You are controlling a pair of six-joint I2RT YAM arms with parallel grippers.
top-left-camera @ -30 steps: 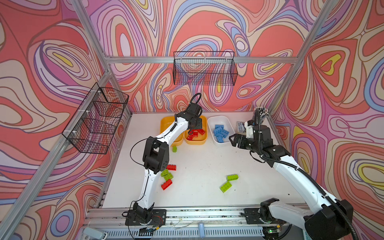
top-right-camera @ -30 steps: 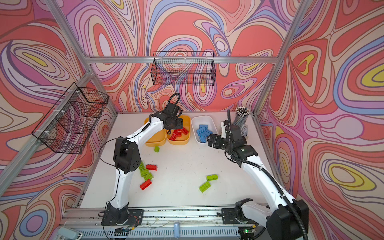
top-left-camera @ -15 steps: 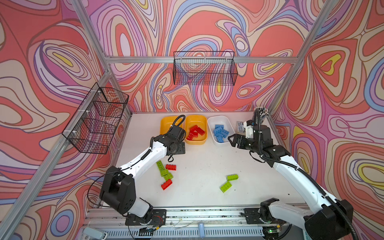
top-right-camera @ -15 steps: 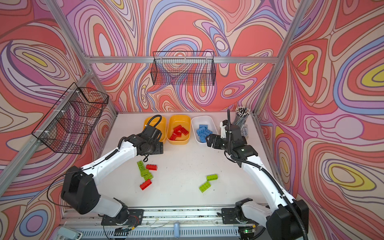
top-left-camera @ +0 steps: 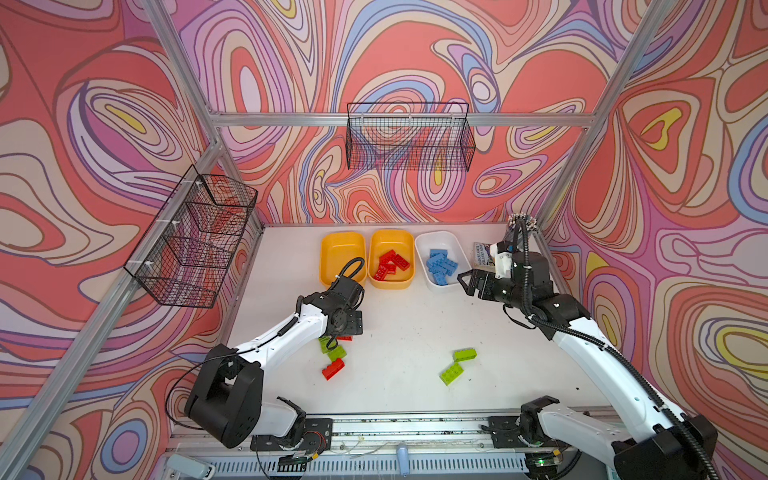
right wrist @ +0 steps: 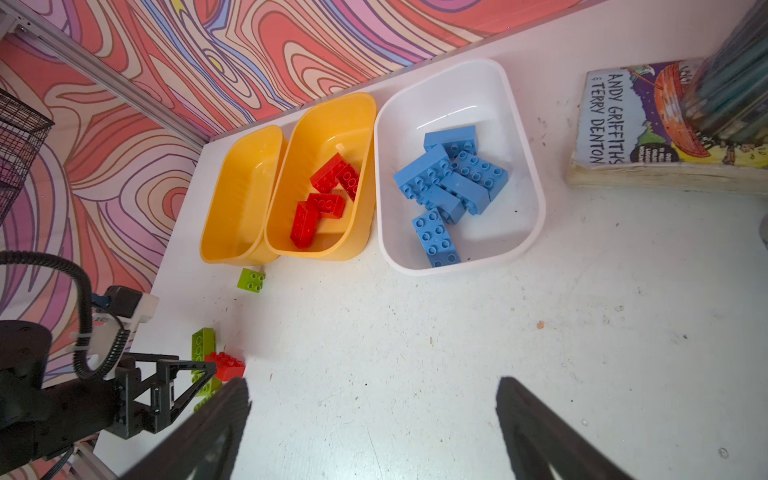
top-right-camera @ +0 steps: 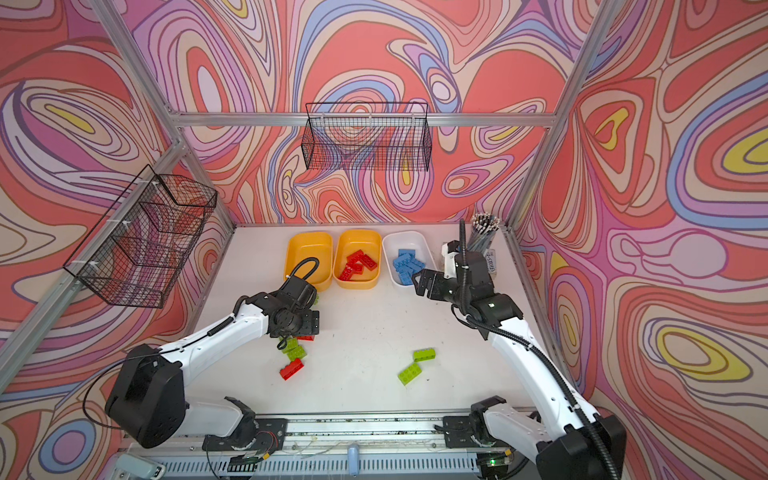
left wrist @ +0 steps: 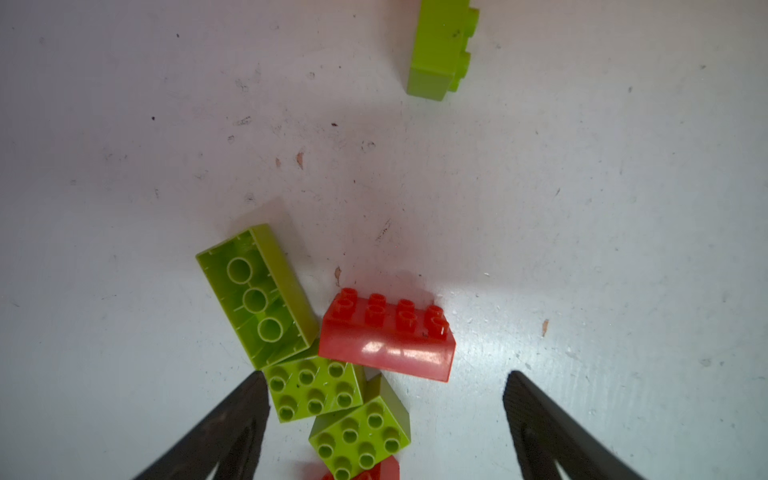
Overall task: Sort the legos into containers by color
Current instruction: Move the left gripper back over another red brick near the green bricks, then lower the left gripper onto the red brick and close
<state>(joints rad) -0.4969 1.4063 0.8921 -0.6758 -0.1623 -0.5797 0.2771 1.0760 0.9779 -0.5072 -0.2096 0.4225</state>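
- Both top views sit high, well back from the white container, looking steeply down over the whole worktop.
- The left wrist view hangs close over the worktop, well apart from that container, facing nearly straight down at a red lego.
- The right wrist view looks obliquely down from near the container; every view shares that lego.

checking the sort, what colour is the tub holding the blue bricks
White. The tub with the blue bricks shows best in the right wrist view.
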